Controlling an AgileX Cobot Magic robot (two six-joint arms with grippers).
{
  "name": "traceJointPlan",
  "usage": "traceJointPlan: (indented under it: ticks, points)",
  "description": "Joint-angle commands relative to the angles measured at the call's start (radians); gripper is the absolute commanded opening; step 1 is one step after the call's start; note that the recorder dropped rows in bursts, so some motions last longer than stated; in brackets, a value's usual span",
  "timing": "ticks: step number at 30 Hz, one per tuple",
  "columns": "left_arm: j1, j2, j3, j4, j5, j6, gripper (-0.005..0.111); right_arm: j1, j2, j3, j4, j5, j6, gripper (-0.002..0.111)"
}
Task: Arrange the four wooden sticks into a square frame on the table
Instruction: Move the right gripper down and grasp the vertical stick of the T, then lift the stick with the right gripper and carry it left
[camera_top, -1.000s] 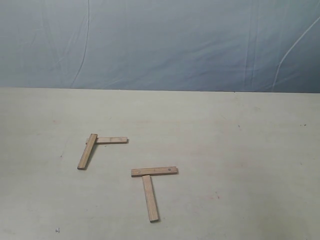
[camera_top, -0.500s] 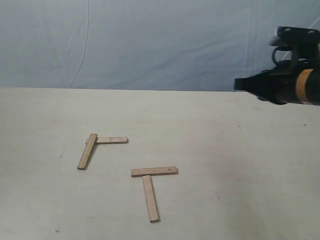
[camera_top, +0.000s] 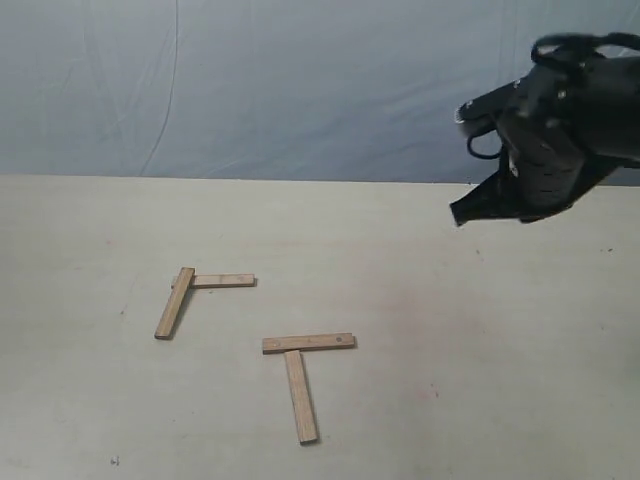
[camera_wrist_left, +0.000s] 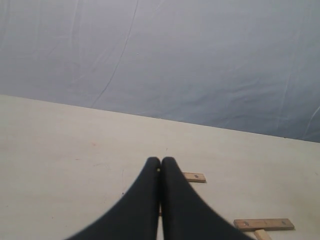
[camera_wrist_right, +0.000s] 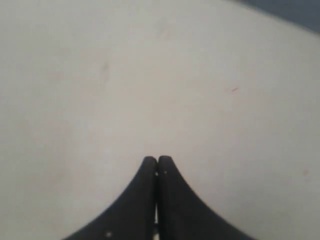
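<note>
Four wooden sticks lie on the cream table in two separate L and T shapes, not a square. On the left, a slanted stick touches a short level stick. Nearer the front, a level stick caps an upright one. My right gripper hangs high at the right, far from all of them, shut and empty. The left gripper is shut on nothing, out of the exterior view; past its fingertips show one stick end and another stick.
A wrinkled blue-grey backdrop rises behind the table's far edge. Bare tabletop stretches to the right of the sticks under the right arm.
The right arm has come into the exterior view from the right edge and tipped its gripper downward. The sticks have not moved.
</note>
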Motion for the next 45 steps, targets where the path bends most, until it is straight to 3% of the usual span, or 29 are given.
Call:
traceJointPlan:
  ticks: [1, 6, 8, 16, 27, 31, 36, 45]
  points:
    - [0.006, -0.006, 0.003, 0.002, 0.001, 0.001, 0.000, 0.041, 0.019, -0.044, 0.459, 0.044, -0.354, 0.004]
    - [0.006, -0.006, 0.003, 0.002, 0.001, 0.001, 0.000, 0.174, 0.070, -0.044, 0.635, 0.000, -0.419, 0.043]
    - [0.006, -0.006, 0.003, 0.002, 0.005, 0.001, 0.000, 0.226, 0.099, -0.044, 0.634, -0.011, -0.397, 0.050]
    - [0.006, -0.006, 0.003, -0.002, 0.009, 0.001, 0.000, 0.358, 0.239, -0.044, 0.586, -0.164, -0.197, 0.051]
    - [0.006, -0.006, 0.003, -0.010, 0.013, 0.001, 0.000, 0.370, 0.361, -0.044, 0.586, -0.253, -0.091, 0.051]
    - [0.006, -0.006, 0.003, -0.010, 0.013, 0.001, 0.000, 0.373, 0.382, -0.044, 0.581, -0.255, -0.080, 0.040]
    - [0.006, -0.006, 0.003, -0.010, 0.011, 0.001, 0.000, 0.387, 0.382, -0.049, 0.568, -0.252, -0.074, -0.001]
    - [0.006, -0.006, 0.003, -0.010, 0.011, 0.001, 0.000, 0.430, 0.384, -0.256, 0.539, -0.103, 0.028, -0.001]
